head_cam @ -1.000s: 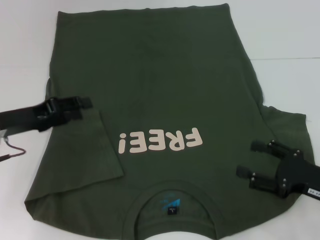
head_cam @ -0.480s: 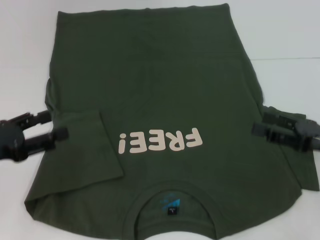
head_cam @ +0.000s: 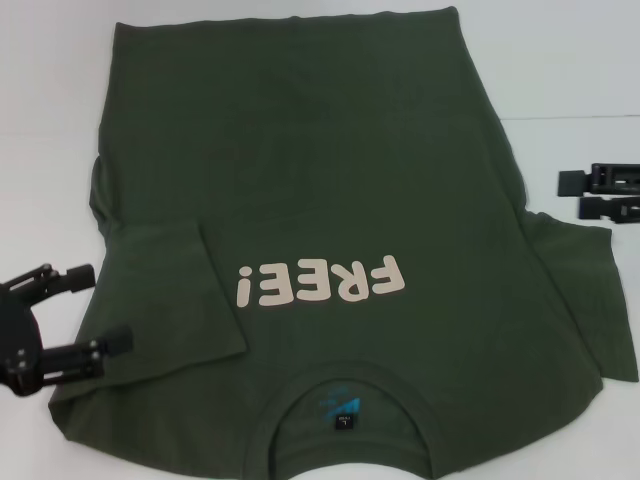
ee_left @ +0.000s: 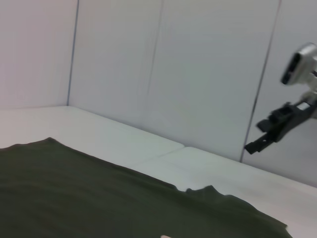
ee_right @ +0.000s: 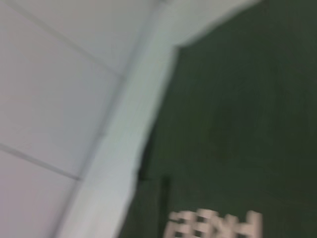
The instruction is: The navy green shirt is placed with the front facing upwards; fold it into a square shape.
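Navy green shirt (head_cam: 330, 180) lay spread across a white tabletop (head_cam: 570, 70), front side up, filling most of the head view. Its fabric looked like a soft, matte cotton knit in dark olive, with faint creases running down the body. The ribbed crew neck (head_cam: 345, 385) sat at the near edge, closest to the robot, and the straight hem lay at the far edge. Pale pink block lettering (head_cam: 322, 283) across the chest spelled "FREE!", seen upside down from the head camera. Inside the collar a small dark label (head_cam: 343, 421) showed beneath a blue printed mark; its writing was too small to read. The sleeve on the robot's left (head_cam: 175, 290) was folded inward over the chest, forming a flat flap with a straight edge beside the lettering. The sleeve on the robot's right (head_cam: 570, 250) lay flat and stretched outward.

The left gripper (head_cam: 95, 305), black and angular, hovered at the shirt's near left edge, its two fingers spread apart and holding nothing. The right gripper (head_cam: 570, 195) sat over bare tabletop just beyond the right sleeve, its two fingers apart and empty. The left wrist view showed the shirt's dark cloth (ee_left: 99, 198) lying flat on the tabletop before plain pale wall panels (ee_left: 208, 74).
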Action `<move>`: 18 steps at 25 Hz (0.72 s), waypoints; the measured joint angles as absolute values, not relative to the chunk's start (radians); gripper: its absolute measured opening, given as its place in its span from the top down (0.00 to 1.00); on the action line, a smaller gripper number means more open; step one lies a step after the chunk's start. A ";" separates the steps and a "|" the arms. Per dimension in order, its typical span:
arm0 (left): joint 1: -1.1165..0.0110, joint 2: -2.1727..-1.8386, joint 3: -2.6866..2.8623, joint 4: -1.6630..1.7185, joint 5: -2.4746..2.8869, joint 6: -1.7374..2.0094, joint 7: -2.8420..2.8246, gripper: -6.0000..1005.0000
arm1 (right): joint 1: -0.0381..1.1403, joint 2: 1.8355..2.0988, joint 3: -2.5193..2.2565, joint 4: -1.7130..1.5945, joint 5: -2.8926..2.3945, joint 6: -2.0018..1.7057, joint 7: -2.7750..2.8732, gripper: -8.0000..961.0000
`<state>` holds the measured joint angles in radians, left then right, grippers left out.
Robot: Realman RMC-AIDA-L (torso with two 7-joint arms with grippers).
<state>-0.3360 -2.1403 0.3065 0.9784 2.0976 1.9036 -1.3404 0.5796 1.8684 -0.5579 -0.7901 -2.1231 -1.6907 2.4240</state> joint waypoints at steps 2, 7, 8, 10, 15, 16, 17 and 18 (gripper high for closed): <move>-0.330 -2.144 0.315 0.987 2.098 1.912 -1.328 0.07 | 0.609 1.850 -0.556 -0.808 -2.215 -1.686 2.503 0.07; -0.320 -2.152 0.333 1.003 2.100 1.939 -1.292 0.07 | 0.667 1.847 -0.554 -0.877 -2.457 -1.683 2.624 0.07; -0.320 -2.152 0.340 1.004 2.100 1.941 -1.290 0.07 | 0.676 1.847 -0.553 -0.880 -2.499 -1.680 2.640 0.07; -0.319 -2.152 0.355 1.008 2.106 1.944 -1.287 0.07 | 0.690 1.849 -0.552 -0.881 -2.581 -1.677 2.669 0.07; -0.317 -2.154 0.371 1.010 2.153 1.937 -1.245 0.07 | 0.698 1.856 -0.581 -0.871 -2.692 -1.638 2.721 0.07; -0.317 -2.154 0.371 1.010 2.153 1.937 -1.245 0.07 | 0.698 1.858 -0.584 -0.868 -2.710 -1.623 2.726 0.07; -0.316 -2.157 0.371 1.009 2.158 1.935 -1.233 0.07 | 0.698 1.860 -0.586 -0.861 -2.723 -1.608 2.730 0.08; -0.315 -2.158 0.371 1.008 2.160 1.934 -1.226 0.07 | 0.697 1.862 -0.586 -0.852 -2.729 -1.596 2.732 0.08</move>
<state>-0.3148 -2.1579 0.3711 1.0082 2.1595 1.9338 -1.2257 0.6965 1.8617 -0.5859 -0.8523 -2.7288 -1.5959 2.7322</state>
